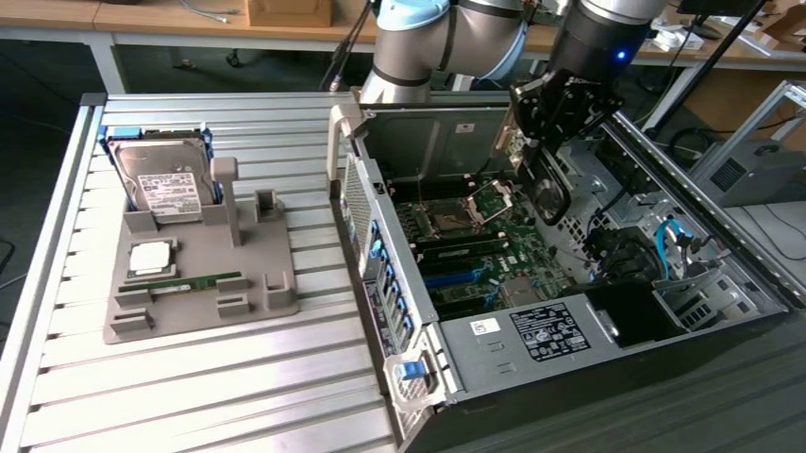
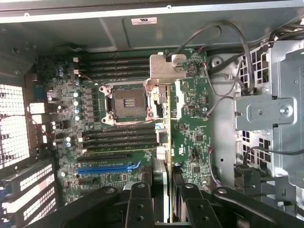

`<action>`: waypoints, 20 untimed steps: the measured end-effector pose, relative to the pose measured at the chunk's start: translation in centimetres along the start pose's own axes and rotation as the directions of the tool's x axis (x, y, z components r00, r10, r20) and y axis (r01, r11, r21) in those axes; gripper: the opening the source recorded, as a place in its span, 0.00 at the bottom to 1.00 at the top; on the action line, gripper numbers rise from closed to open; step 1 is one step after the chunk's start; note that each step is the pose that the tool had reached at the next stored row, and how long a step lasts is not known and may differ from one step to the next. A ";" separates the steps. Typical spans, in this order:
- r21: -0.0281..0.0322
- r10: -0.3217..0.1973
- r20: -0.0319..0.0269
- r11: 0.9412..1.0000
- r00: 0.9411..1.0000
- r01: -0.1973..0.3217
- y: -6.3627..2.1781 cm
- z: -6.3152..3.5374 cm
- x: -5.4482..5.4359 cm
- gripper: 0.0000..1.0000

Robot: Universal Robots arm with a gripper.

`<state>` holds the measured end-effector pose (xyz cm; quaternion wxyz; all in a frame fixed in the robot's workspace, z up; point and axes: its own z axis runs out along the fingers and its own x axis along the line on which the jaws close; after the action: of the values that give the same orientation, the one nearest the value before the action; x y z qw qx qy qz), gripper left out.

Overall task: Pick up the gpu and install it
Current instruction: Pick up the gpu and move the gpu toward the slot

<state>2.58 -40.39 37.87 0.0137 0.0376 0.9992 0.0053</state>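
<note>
Spanning the scene is a slatted metal worktop (image 1: 189,377), and on it lies an open computer case (image 1: 529,354), tipped on its side with its interior facing up. Over the case's far end leans the grey and pale-blue robot arm (image 1: 435,38). Apart from the case, on the exterior view's left of it, sits a grey parts holder (image 1: 271,293). Flat on the case's floor is the green motherboard (image 2: 190,137). A silver hard drive (image 1: 164,179) with a white label stands propped in the parts holder, level with the case's far end.

The gpu (image 2: 165,66) hangs on edge inside the case's opening, over the motherboard. The jaws are clamped on it, one finger against each face, and its metal bracket is at the end away from the grip. Whether its lower edge touches the board I cannot tell.

Within the case, the card's thin edge runs just beside the empty processor socket (image 2: 126,102), with a blue expansion slot (image 2: 109,167) nearer the case's near end. A narrow green RAM stick (image 1: 189,280) and a square processor chip (image 1: 151,255) lie well outside the case.
</note>
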 end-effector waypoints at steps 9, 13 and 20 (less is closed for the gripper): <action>0.000 0.000 0.000 1.000 1.000 0.000 0.00 0.46 0.0 0.27; 0.000 0.000 0.000 1.000 1.000 0.000 -0.01 0.71 0.0 0.27; 0.000 0.000 0.000 1.000 1.000 0.000 -0.01 1.11 0.0 0.27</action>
<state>2.58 -40.39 36.76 0.0137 0.0376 0.9992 0.0053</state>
